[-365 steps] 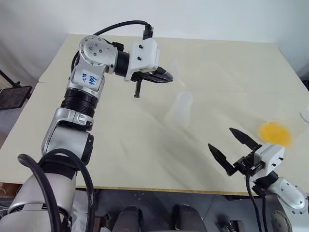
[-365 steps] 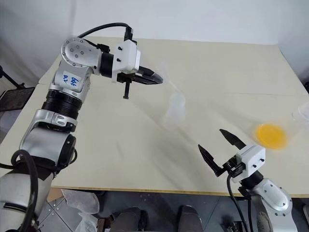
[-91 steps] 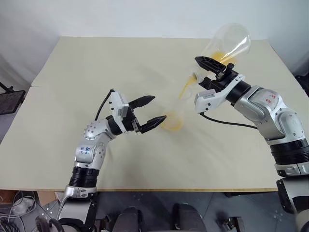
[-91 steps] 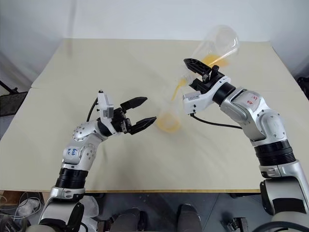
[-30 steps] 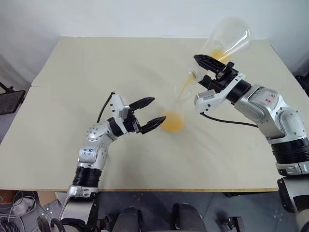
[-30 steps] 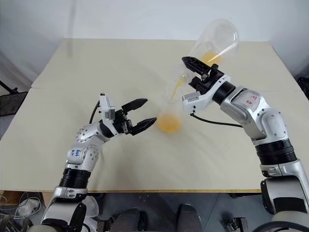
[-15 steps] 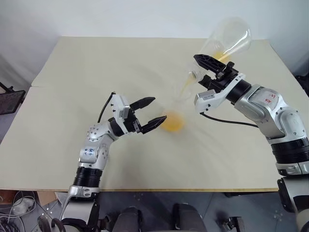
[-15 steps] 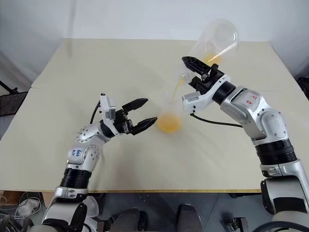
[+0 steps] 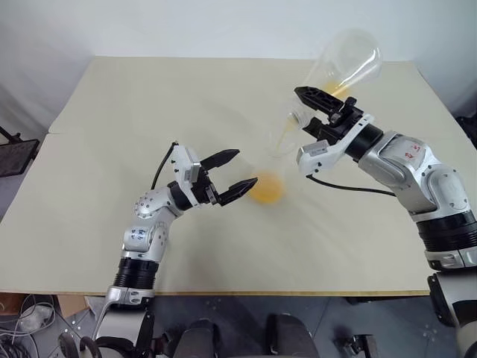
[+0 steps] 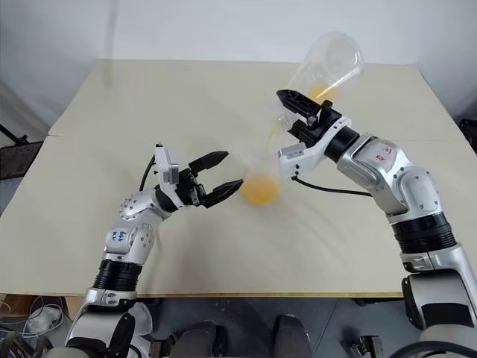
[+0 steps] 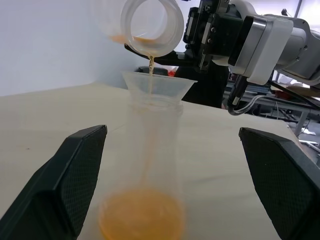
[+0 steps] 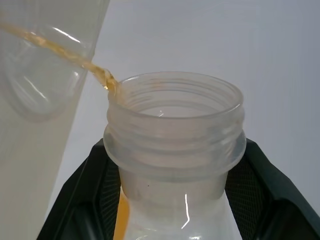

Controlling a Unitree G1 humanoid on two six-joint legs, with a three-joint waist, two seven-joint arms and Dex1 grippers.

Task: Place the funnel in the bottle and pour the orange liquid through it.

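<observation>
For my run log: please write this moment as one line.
phase: pouring | right fingers: shut on flask | orange liquid: through funnel into bottle | left fingers: open

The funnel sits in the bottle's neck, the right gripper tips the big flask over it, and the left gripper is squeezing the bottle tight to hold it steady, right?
Not quite. The left gripper is open, its fingers standing apart on either side of the bottle without touching it, as the left wrist view shows. The rest holds: the funnel sits in the neck, and the right gripper tips the big flask over it.
</observation>
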